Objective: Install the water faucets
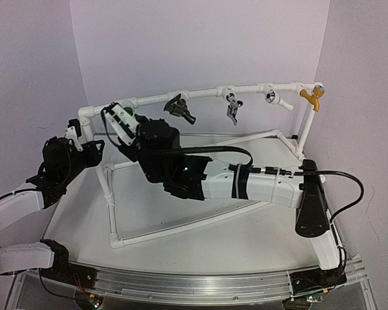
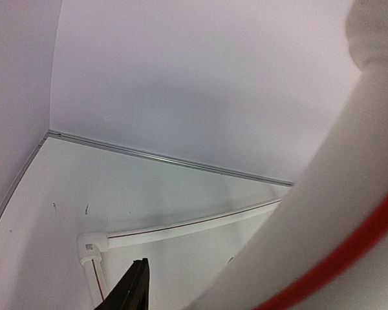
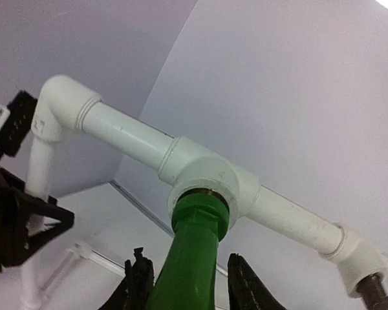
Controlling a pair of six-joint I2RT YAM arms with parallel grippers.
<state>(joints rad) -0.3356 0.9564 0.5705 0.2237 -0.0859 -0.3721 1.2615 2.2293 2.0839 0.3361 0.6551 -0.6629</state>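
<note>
Green faucet (image 3: 195,223) seated in white tee (image 3: 204,169), right pincer (image 3: 187,258) flanking it.

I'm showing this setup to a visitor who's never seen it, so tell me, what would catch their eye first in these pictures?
The bright green faucet stands out most, seated in a white tee at the left end of the pipe rail, with the right gripper flanking it. Next comes the dark faucet beside it on that rail, and the orange-yellow tap at the far right end.
</note>
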